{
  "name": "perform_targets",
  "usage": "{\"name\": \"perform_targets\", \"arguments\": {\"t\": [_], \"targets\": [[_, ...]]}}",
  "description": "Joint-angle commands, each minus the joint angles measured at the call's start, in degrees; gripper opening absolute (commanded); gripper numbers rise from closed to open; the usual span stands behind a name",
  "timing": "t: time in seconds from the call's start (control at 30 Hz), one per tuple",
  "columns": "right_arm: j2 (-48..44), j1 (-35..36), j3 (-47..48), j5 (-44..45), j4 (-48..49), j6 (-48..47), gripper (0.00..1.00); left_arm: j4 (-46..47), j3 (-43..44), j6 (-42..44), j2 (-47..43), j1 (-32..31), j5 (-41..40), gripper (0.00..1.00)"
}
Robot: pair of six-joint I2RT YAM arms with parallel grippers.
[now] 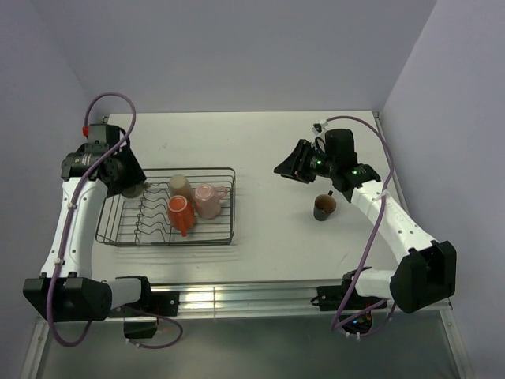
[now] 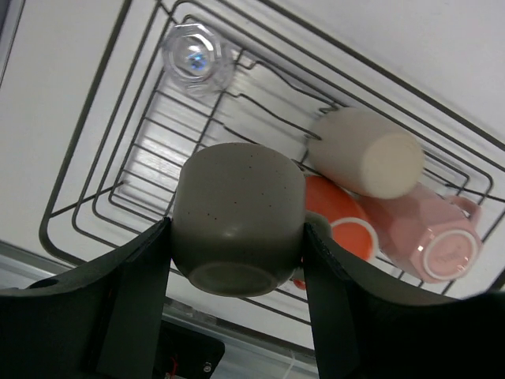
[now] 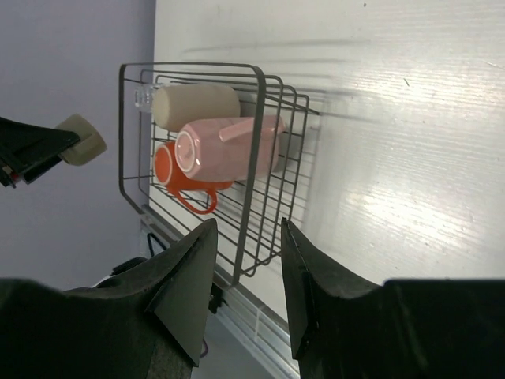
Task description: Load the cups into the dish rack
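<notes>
Left end effector [image 2: 237, 245] grips olive cup [image 2: 239, 209] over dish rack [image 2: 126, 181], seemingly above bare wires; you lower, then release. Right end effector [image 3: 248, 229] part-open, empty.

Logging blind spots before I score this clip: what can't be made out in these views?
- Top view: the left wrist hides how the left pincer grips the olive cup, and hides the clear glass.
- Left wrist view: the olive cup covers part of the orange mug.
- Right wrist view: the dark brown mug lies outside the frame.
</notes>
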Motion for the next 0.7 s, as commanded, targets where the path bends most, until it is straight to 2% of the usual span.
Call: {"name": "perform_targets", "arguments": {"t": [0.0,0.1,0.67], "targets": [[-0.1,-0.4,2.6,1.0,-1.3,-2.7,0.45,3.2,-1.6,1.5,-1.4,5.9,2.3,0.0],[0.4,-0.4,2.8,1.0,-1.3,-3.0,0.45,4.3,-3.5,3.1,-1.0,9.0,3.0,0.0],[1.8,-0.5,1.3,0.0,-0.7,-3.8,0.45,8.7,-7.3,2.1,5.5,14.1,3.7,0.0]]}}
